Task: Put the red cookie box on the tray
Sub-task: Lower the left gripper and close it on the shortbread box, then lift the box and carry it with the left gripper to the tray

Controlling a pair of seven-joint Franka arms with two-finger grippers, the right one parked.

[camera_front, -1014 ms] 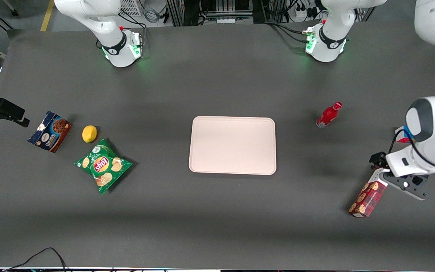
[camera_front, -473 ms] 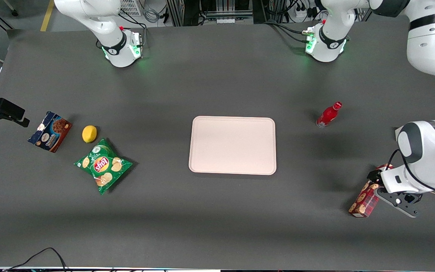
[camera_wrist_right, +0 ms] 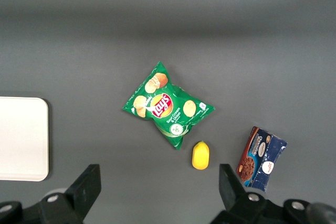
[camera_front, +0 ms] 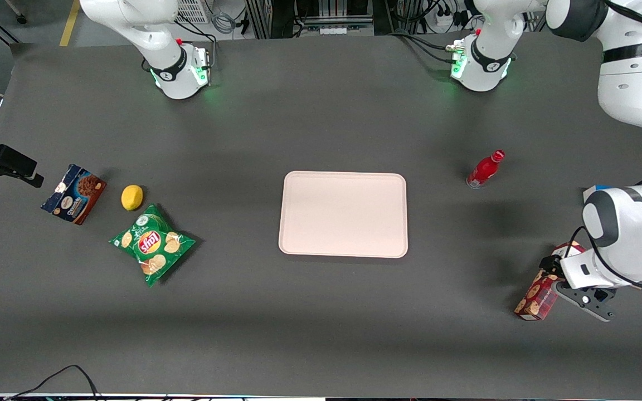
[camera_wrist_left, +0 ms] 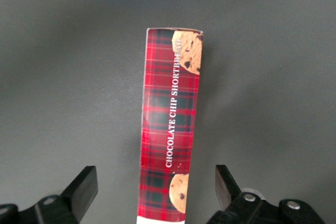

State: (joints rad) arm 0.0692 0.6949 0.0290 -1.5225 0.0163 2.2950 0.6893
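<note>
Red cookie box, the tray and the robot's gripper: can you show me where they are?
red cookie box (camera_wrist_left: 170, 129), left wrist view, on its plaid long face.
tray (camera_front: 343, 214), front view, on its bare pink floor.
gripper (camera_wrist_left: 156, 187), left wrist view, midway between its open fingers, straddling the box.

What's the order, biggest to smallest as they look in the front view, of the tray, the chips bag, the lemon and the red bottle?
1. tray
2. chips bag
3. red bottle
4. lemon
The bottle and lemon look close, so that pair is unsure. The gripper sits open around the red cookie box.
</note>
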